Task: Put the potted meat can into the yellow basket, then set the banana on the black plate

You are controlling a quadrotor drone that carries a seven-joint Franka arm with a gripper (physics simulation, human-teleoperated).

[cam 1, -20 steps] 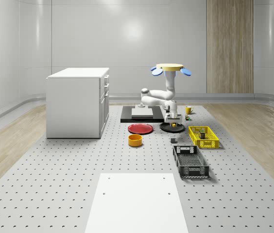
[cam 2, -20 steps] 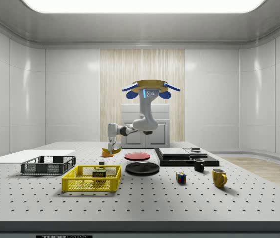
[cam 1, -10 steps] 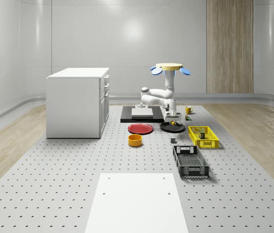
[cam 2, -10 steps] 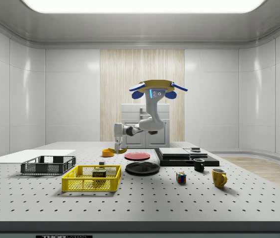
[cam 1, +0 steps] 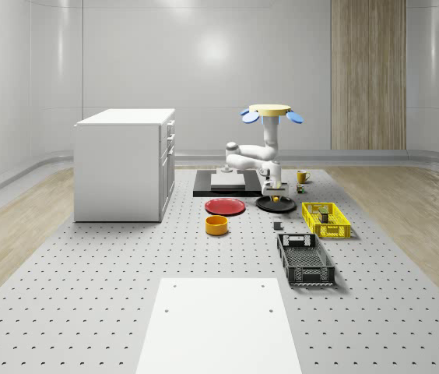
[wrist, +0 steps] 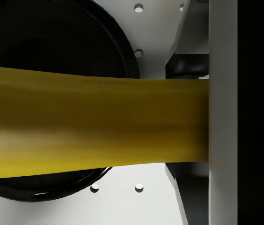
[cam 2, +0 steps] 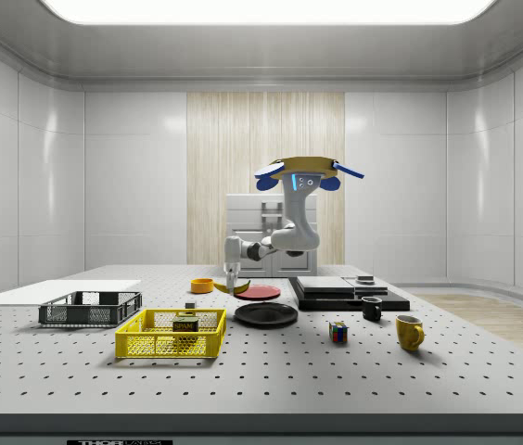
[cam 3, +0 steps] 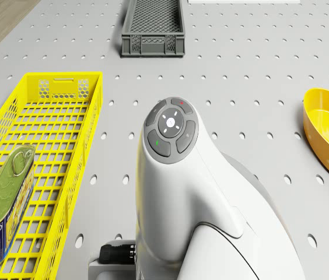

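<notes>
Clamped on the banana [wrist: 94, 124], one finger [wrist: 222, 112] of the gripper [cam 2: 232, 274] presses flat against the fruit's side in the wrist view, and the banana's long axis runs straight across between the jaws. Behind it sits the black plate [wrist: 52, 37], so the fruit hangs above the plate and, in the side view, clear of it, not yet touching. In that side view the banana [cam 2: 231, 288] curves below the gripper, lying roughly level.

Containers, near to far in the whole-scene view: one dark grey crate [cam 1: 305, 259], nothing visible inside; then one yellow basket [cam 1: 326, 220] with the potted meat can [cam 3: 4, 213] standing upright in it, long axis along the basket's length. Level with the basket, well apart to the whole-scene view's left, one yellow bowl [cam 1: 216, 225]. Beyond come two plates, the red plate [cam 1: 225, 206] and the black plate [cam 1: 275, 205] side by side. Farther back stands one yellow mug [cam 1: 302, 177].

Hovering over the table [cam 1: 87, 296] is the drone [cam 1: 273, 112], beyond the black plate, its arm reaching down toward the plate.
</notes>
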